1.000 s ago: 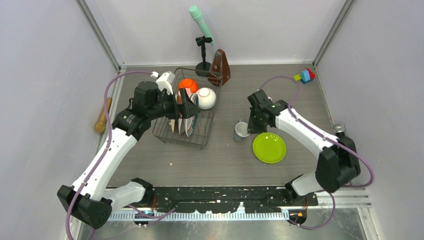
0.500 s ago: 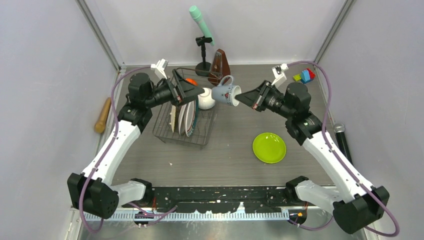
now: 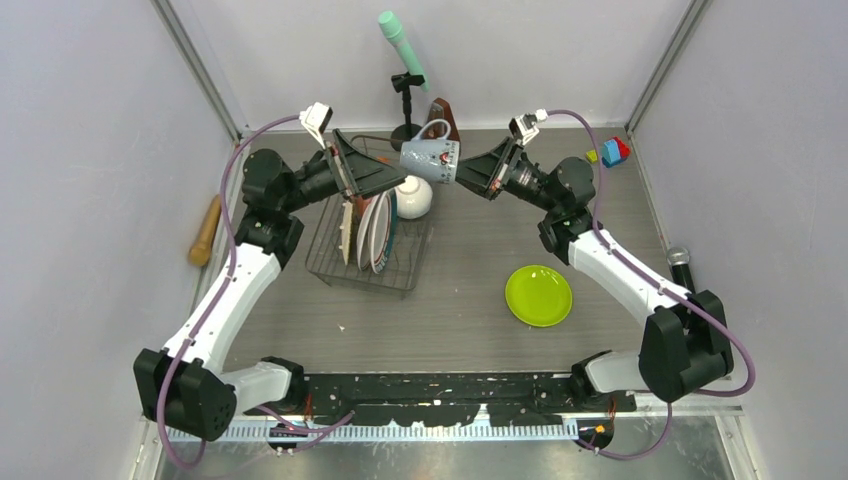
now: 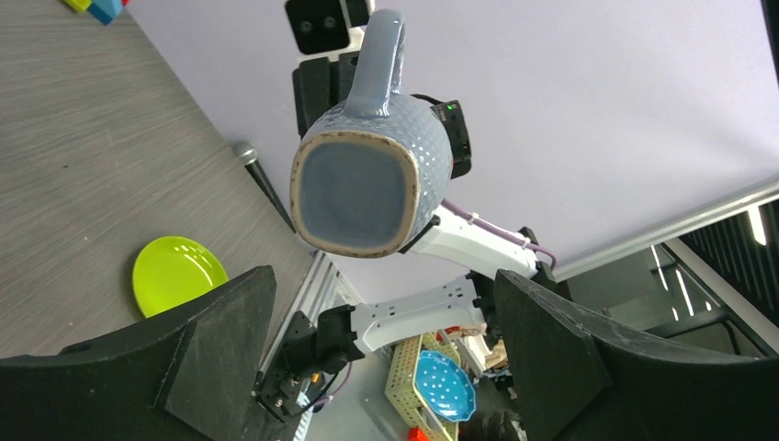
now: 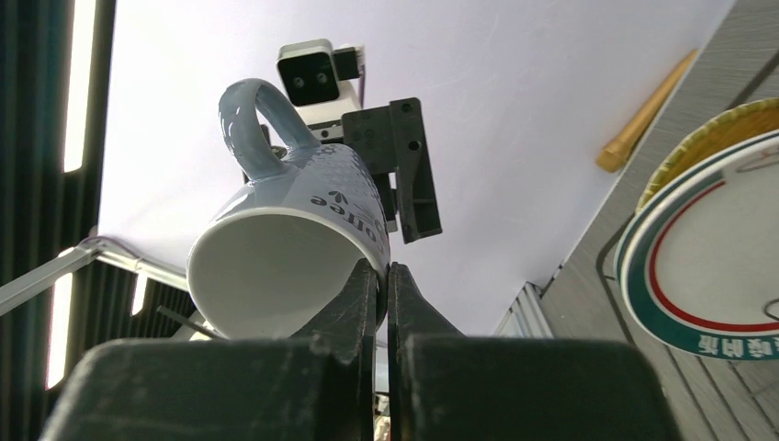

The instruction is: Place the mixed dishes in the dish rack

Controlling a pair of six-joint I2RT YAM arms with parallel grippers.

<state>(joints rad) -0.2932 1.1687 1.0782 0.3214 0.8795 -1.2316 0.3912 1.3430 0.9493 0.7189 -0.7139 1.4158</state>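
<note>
A pale blue-grey mug (image 3: 430,160) hangs sideways, rim pinched in the right tool (image 3: 459,172). White plates (image 3: 376,230) stand upright in the dark wire dish rack (image 3: 340,268); a lime-green plate (image 3: 538,295) lies flat on the tabletop (image 3: 460,310).

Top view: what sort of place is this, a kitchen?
Probably a robot test cell, not a kitchen: left arm and right arm bolted to a table walled by plain panels; props like a dish rack, metronome and toy blocks. The right gripper holds a mug.

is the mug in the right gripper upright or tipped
Tipped on its side: the mug is in the air, its mouth toward the right gripper pinching its rim, its base facing the left gripper.
</note>
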